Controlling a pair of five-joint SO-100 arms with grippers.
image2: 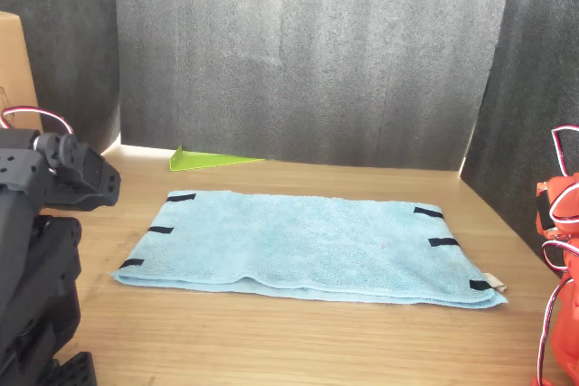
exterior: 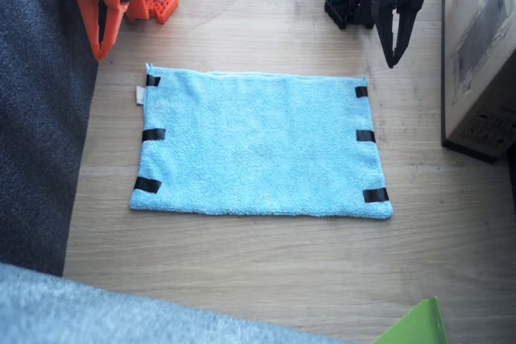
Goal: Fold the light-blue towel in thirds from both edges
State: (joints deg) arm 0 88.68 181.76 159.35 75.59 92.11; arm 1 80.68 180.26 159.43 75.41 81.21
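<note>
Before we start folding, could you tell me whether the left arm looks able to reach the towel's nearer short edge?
Probably yes: the left gripper hangs just beyond the light-blue towel, near its taped edge, with only bare table between.

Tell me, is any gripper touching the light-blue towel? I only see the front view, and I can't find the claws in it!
Observer: No. In the fixed view the left gripper points down past the light-blue towel, clear of its corner.
Operator: And the orange one?
Observer: The right gripper points down too, beyond the corner with the white tag, not touching the towel.
</note>
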